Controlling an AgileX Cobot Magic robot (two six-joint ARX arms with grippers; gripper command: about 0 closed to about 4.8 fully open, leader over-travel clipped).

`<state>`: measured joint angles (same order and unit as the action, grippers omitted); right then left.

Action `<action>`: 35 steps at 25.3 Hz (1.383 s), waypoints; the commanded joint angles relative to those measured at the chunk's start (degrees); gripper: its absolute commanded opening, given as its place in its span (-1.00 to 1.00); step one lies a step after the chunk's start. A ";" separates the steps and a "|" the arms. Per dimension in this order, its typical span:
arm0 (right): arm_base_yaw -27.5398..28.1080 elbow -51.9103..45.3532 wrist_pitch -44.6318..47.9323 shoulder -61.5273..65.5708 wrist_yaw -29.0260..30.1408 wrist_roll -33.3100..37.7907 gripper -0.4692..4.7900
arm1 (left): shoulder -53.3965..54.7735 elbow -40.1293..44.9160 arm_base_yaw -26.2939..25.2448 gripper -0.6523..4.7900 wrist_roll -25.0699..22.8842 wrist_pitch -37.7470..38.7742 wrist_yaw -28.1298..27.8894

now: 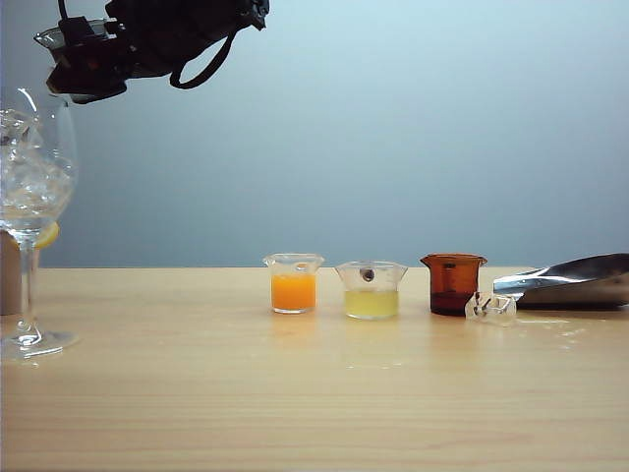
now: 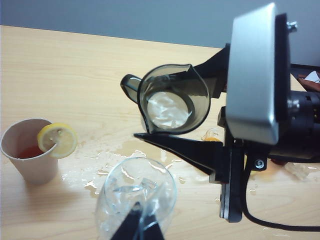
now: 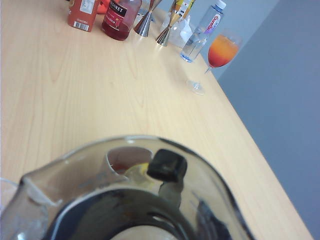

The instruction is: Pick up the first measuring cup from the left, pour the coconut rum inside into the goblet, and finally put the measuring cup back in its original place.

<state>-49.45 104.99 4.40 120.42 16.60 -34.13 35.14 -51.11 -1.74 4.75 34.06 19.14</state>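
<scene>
Pouring wants patience: right gripper (image 2: pixel 172 107), clamped on the tilted measuring cup (image 2: pixel 170 100), should keep its lip over the goblet (image 2: pixel 135 200) below; left gripper's (image 2: pixel 137 225) shut on nothing.

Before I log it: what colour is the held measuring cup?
Smoky grey measuring cup, clearest from the left wrist view.

1. Light wooden table (image 1: pixel 324 393), grain running across the exterior view.
2. Goblet (image 1: pixel 29 187) with ice standing on it; taken as landmark.
3. Paper cup (image 2: pixel 31 156) with red liquid and a lemon slice, just beside the goblet.
4. Spilled droplets (image 2: pixel 107 162) on the wood between paper cup and goblet.
5. Well to the goblet's right, in a row: orange-filled cup (image 1: pixel 293 283), pale yellow cup (image 1: pixel 371 290), amber-brown cup (image 1: pixel 453 283).
6. Farthest from the goblet: small clear piece (image 1: pixel 489 308) and metal scoop (image 1: pixel 570 280).
</scene>
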 commanded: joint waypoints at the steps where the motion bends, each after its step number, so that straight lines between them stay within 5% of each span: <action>1: -0.24 0.28 1.33 -0.77 0.31 -2.62 -0.83 | -0.13 -0.24 0.13 -0.78 0.15 -1.05 0.37; 11: -0.26 0.26 1.16 -0.74 0.24 -12.83 -0.83 | -0.13 -0.24 0.13 -0.78 0.15 -1.14 0.35; 35: -1.73 0.26 0.92 -0.72 -0.35 -24.94 -0.83 | -0.20 -0.24 0.87 -0.78 0.00 -0.94 0.17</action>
<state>-50.94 105.01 3.95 120.42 16.27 -58.65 35.11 -51.11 -0.91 4.75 33.63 19.09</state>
